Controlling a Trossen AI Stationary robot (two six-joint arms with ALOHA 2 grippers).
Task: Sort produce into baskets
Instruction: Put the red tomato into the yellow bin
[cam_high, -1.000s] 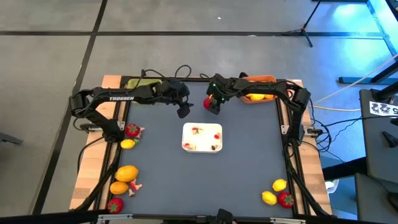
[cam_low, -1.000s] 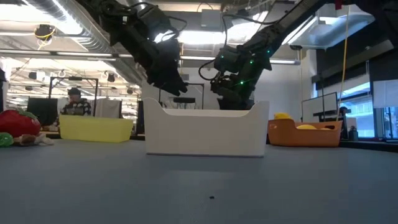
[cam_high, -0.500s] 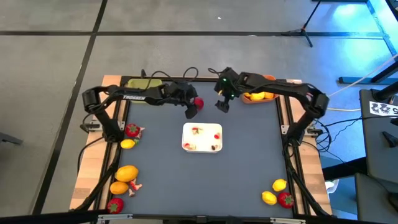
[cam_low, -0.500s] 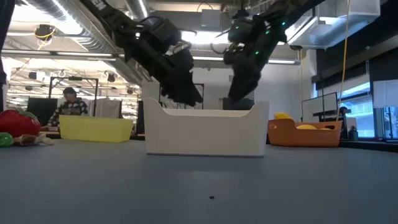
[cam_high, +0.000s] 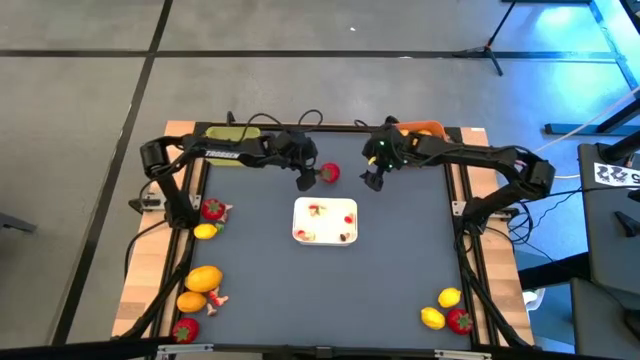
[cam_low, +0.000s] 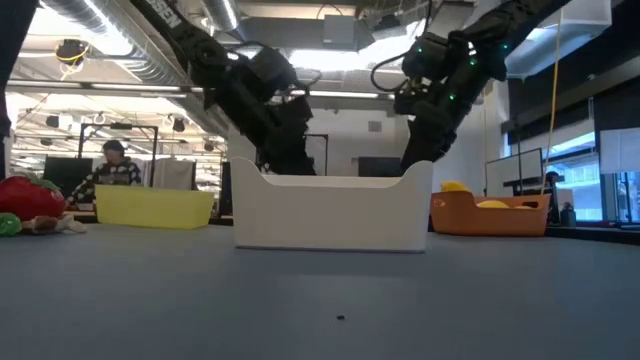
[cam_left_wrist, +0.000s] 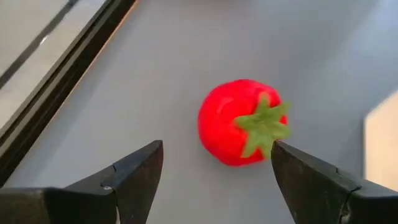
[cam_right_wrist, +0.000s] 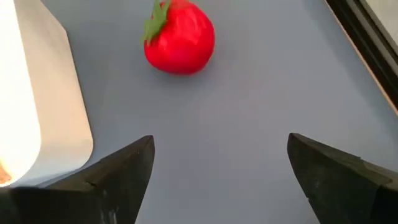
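- The left gripper (cam_high: 309, 181), two dark fingers spread apart with nothing between them, sits low at the far middle of the grey table (cam_high: 260, 270), just beside a small glossy red plastic tomato with a green leafy cap (cam_high: 330, 173); in the left wrist view that tomato (cam_left_wrist: 241, 121) lies on the mat ahead of the fingertips, not clamped
- The right gripper (cam_high: 372, 181) hangs on the tomato's other side, jaws wide and empty, the fruit (cam_right_wrist: 180, 38) farther off from it
- Risk, as a judgement: the round fruit lies loose, so a finger closing off-centre could nudge it into a roll toward the deep white rectangular bin (cam_high: 325, 221), or squeeze it out of the grip; with both arms converging on one fruit, they could also collide
- The orange square tub (cam_high: 415, 150), at the far right under the right arm, holds yellow fruit
- The yellow-green tub (cam_high: 226, 133) at the far left shows no contents that can be made out
- The white bin holds only small red and pale beige pieces
- Other produce waits unsorted: red, yellow and orange pieces along the left edge (cam_high: 205, 278) and a cluster at the near right corner (cam_high: 445, 312)
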